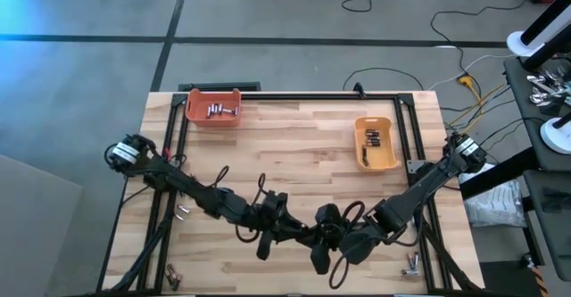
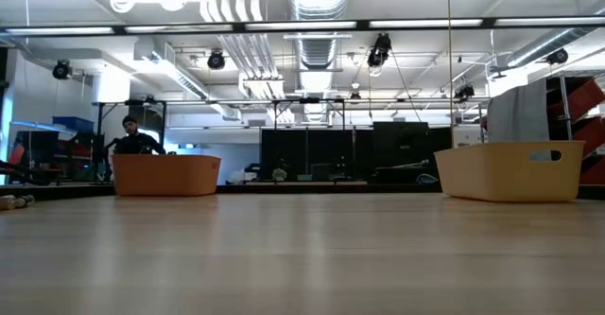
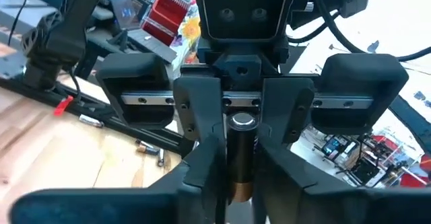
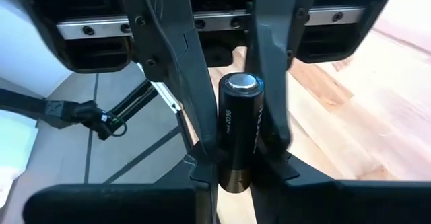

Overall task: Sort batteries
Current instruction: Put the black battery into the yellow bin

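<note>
Though tangled-looking from above, met nose to nose over the near middle of the table (image 1: 294, 154): left gripper (image 1: 299, 233) and right gripper (image 1: 332, 240). Spotted one dark battery (image 4: 239, 130) between them, pinched by the right one's fingers (image 3: 202, 136). Couldn't tell whether the left was clamped or loose. Also saw more batteries (image 1: 221, 111) in the orange bin (image 1: 193, 101) and yellow bin (image 1: 360, 154), far side.

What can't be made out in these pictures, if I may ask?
- High view: the battery is hidden where the left gripper and right gripper meet.
- Low view: both grippers are out of frame; the walls of the orange bin and yellow bin hide their contents.
- Right wrist view: the battery's print is too small to read.
</note>
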`<action>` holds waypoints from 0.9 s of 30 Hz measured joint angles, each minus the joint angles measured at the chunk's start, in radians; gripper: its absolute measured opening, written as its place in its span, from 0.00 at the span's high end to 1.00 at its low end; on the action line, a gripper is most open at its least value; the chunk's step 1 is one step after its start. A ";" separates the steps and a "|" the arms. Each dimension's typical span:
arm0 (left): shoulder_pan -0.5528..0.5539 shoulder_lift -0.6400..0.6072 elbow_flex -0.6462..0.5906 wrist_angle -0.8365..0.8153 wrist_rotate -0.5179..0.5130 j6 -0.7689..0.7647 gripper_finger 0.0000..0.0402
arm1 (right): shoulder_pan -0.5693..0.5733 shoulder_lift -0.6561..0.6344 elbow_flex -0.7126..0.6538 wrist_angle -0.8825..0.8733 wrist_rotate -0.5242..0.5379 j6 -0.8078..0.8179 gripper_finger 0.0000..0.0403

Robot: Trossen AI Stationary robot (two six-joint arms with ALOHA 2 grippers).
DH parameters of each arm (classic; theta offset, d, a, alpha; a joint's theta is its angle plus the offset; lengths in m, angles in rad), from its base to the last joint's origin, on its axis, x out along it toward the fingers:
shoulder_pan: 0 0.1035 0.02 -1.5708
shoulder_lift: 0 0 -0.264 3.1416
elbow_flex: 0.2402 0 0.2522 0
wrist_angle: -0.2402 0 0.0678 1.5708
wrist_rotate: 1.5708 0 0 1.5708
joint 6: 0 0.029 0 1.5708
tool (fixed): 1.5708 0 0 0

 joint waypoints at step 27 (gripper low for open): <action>-0.455 -0.403 -0.035 -0.414 -0.532 0.134 0.71 | -0.389 -0.366 -0.088 -1.288 -0.171 -0.609 0.89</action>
